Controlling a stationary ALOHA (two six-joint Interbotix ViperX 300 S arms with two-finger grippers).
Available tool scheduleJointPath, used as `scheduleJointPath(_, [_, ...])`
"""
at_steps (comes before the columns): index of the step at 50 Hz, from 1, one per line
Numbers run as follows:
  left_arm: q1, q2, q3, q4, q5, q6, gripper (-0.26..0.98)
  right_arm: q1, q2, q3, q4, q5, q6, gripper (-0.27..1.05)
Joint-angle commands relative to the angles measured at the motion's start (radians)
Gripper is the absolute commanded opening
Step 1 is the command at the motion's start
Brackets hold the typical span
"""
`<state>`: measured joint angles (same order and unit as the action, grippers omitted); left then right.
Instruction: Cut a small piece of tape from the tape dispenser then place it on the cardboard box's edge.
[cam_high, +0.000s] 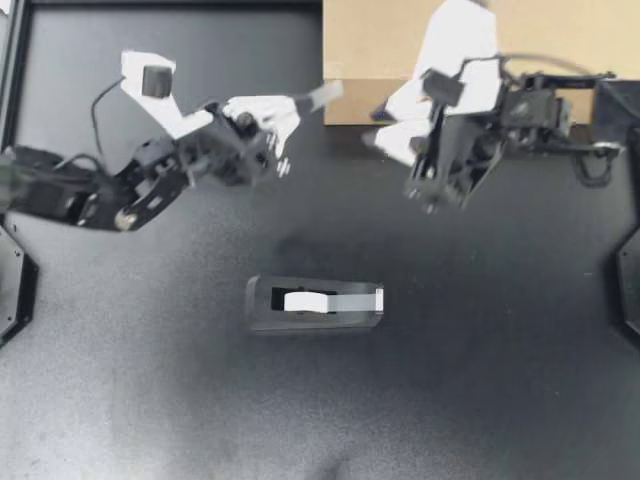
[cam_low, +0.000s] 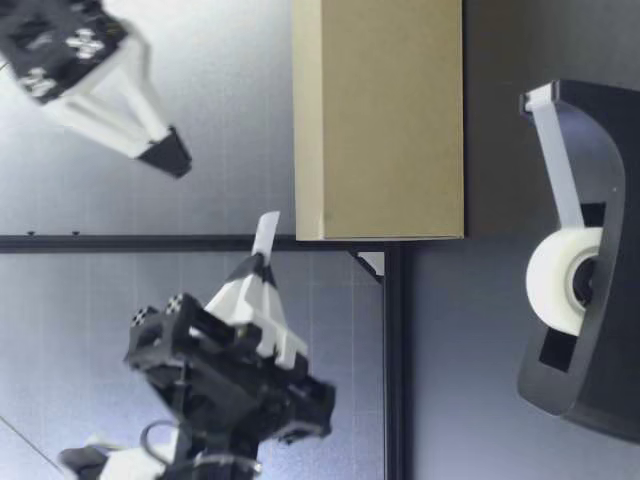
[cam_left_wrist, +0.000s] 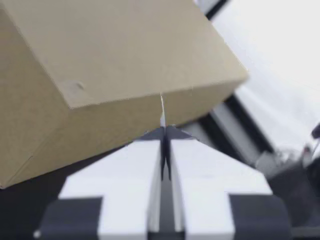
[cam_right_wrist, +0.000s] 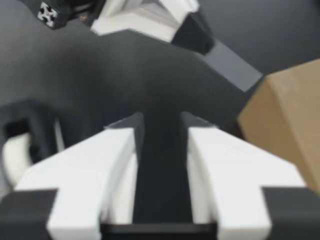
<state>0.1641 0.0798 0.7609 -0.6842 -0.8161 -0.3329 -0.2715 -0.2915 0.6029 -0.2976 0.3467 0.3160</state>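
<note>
My left gripper (cam_high: 292, 108) pinched the cut tape piece (cam_high: 322, 95) by the seven-o'clock corner of the cardboard box (cam_high: 375, 50), my right gripper (cam_high: 386, 122) gaping empty; placing was in hand, and next, I judged, the strip needed pressing onto that edge.

1. Left arm: reached in from the table's left edge, elbow bent, wrist raised off the surface. Left gripper (cam_high: 298, 103): fingers pinched together on tape strip (cam_high: 322, 95).
2. Right arm: reached in from the right edge, raised. Right gripper (cam_high: 372, 127): fingers parted, empty.
</note>
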Motion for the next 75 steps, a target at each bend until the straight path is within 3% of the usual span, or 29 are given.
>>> scheduleJointPath(1, [0.031,0.014,-0.04,0.002,-0.006,-0.089,-0.1,-0.051,-0.028,0.049,-0.002,-0.15,0.002,0.21])
scheduleJointPath(11, [0.061,0.071,-0.08,0.012,-0.003,-0.209,-0.1,-0.153,0.002,0.11,-0.002,-0.336,-0.005,-0.03])
scheduleJointPath(19, [0.074,0.103,-0.109,0.012,-0.005,-0.218,-0.1,-0.183,0.051,0.106,-0.003,-0.397,-0.018,-0.11])
scheduleJointPath(49, [0.117,0.15,-0.115,0.009,0.015,-0.242,-0.1,-0.229,0.239,0.006,-0.002,-0.408,-0.08,-0.11])
scheduleJointPath(75, [0.121,0.155,-0.117,0.009,0.025,-0.242,-0.1,-0.253,0.353,-0.051,-0.003,-0.4,-0.081,-0.11])
